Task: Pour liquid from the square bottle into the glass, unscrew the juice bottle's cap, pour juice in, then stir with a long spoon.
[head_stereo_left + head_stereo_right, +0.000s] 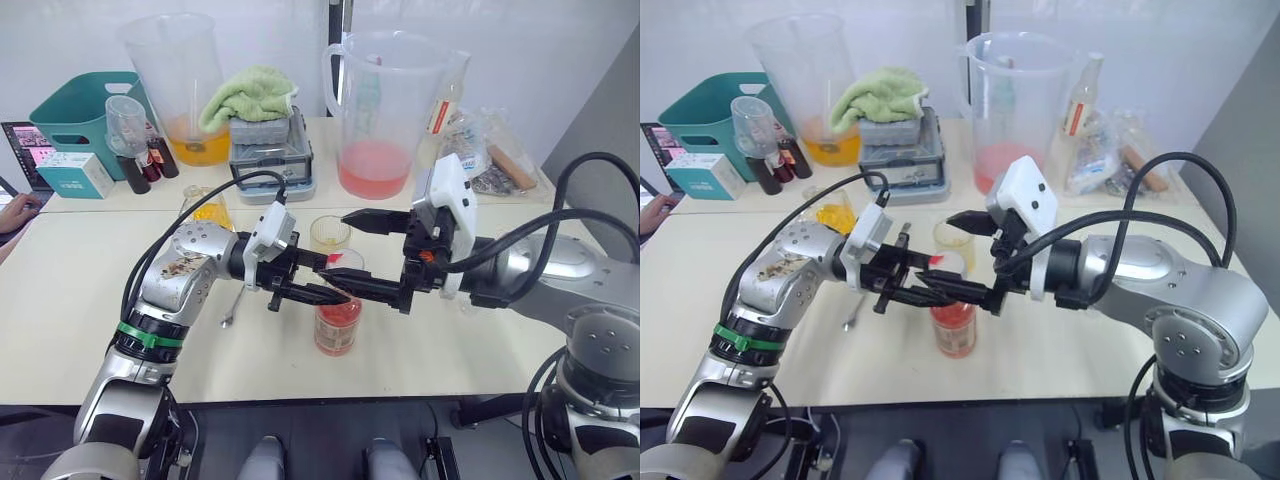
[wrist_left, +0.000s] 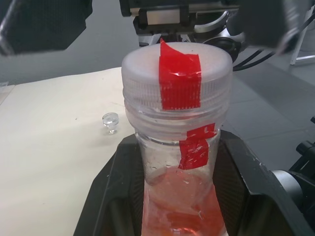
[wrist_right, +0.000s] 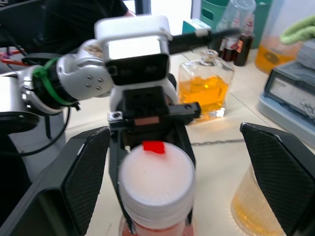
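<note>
Cream tabletop [image 1: 60, 300]: left hand [image 1: 325, 283] grips juice bottle [image 1: 338, 325]; right hand [image 1: 352, 250] spread wide.

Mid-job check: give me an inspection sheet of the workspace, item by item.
Surface: cream table, no spills seen.
Job's things: juice bottle upright, cap on; glass holds yellow liquid; square bottle unstoppered; long spoon lying flat.
Clutter: stopper; two pitchers; green towel; teal bin.
Grippers: left gripper clamps the bottle's neck; right gripper jaws open around the cap.
Cables: black, along both arms.
Surroundings: person's hand at table edge.
</note>
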Robot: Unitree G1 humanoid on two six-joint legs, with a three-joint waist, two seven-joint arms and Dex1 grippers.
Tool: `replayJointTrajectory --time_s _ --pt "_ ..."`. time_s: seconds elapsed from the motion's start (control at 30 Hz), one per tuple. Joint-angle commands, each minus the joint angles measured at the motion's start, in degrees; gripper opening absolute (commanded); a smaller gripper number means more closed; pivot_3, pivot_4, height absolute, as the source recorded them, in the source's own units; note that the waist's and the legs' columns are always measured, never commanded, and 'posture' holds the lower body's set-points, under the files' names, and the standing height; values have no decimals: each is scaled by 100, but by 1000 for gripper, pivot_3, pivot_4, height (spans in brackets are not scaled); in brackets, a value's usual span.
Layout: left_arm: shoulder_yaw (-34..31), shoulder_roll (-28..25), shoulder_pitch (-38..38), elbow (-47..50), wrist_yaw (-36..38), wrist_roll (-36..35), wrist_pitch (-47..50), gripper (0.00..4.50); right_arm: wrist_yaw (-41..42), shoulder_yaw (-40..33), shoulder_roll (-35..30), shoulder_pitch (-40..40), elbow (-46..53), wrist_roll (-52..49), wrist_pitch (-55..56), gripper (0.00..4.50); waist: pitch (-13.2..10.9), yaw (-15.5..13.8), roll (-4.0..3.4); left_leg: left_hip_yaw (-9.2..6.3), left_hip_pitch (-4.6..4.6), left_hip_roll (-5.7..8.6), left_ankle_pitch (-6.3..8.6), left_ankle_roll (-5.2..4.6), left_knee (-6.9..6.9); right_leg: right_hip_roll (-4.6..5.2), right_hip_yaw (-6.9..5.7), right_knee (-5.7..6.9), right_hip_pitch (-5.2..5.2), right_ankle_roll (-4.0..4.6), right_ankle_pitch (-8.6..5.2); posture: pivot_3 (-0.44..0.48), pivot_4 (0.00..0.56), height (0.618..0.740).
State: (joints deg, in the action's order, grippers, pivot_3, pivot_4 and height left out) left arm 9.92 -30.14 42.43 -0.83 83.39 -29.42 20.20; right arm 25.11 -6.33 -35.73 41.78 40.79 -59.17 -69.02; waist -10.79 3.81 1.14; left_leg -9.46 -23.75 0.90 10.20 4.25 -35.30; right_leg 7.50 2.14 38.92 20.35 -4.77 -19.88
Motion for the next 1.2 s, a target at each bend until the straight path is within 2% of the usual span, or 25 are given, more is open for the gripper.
replayJointTrajectory --time_s 0.03,0.2,0.33,0.47,0.53,0.67,0.8,0.9,1.0,1.2 --pt "33 12 4 -38 -30 87 -18 1559 -190 -106 -102 -2 180 -240 8 4488 0 0 0 0 0 0 0 0 0 0 0 0 0 0 0 0 150 740" --pt "32 21 2 -26 -34 94 -17 1559 -325 -16 -196 -46 156 -352 52 4488 0 -2 0 0 0 0 0 -1 0 0 0 -1 0 0 0 0 150 740" --pt "15 7 2 -30 -28 89 -6 1559 -412 48 -220 -62 111 -389 116 3455 0 -1 0 0 0 0 0 -1 0 0 0 -2 0 0 0 0 150 740" --pt "17 3 5 -27 -40 85 4 1559 -445 96 -234 -98 92 -416 164 1993 0 -2 0 0 0 0 0 -1 0 0 0 -3 -1 0 0 0 150 740" --pt "19 0 11 -37 -39 94 -8 1559 -456 97 -239 -104 77 -411 202 1744 0 -2 0 0 0 0 0 -1 0 0 -1 -3 -2 0 0 0 150 740" --pt "8 -16 27 -41 -37 94 -1 1559 -136 137 -330 -148 33 -360 402 1722 0 -2 0 0 0 0 0 -1 0 0 0 -3 -2 0 0 0 150 740" --pt "16 -20 69 -105 -14 122 -30 1559 1339 474 -694 -158 -384 73 1123 1722 0 -4 0 1 0 0 0 -1 0 0 -1 -4 -2 0 0 0 150 740" --pt "32 -33 63 -80 3 107 -16 1559 2679 991 -1025 4 -1085 726 1835 1722 0 1 0 2 1 0 1 -2 0 0 -2 -8 -5 -1 0 0 150 740" --pt "37 -54 58 -41 2 89 3 1559 3829 1546 -1103 489 -2017 1347 2489 1721 0 11 0 2 5 0 1 -2 1 0 -2 -8 -8 -1 0 0 150 740" --pt "27 -93 9 75 -44 53 63 1559 4911 2073 -991 1099 -2983 2080 3135 1721 0 -6 1 1 4 0 1 -2 1 0 -3 -19 -14 -1 0 0 150 740"
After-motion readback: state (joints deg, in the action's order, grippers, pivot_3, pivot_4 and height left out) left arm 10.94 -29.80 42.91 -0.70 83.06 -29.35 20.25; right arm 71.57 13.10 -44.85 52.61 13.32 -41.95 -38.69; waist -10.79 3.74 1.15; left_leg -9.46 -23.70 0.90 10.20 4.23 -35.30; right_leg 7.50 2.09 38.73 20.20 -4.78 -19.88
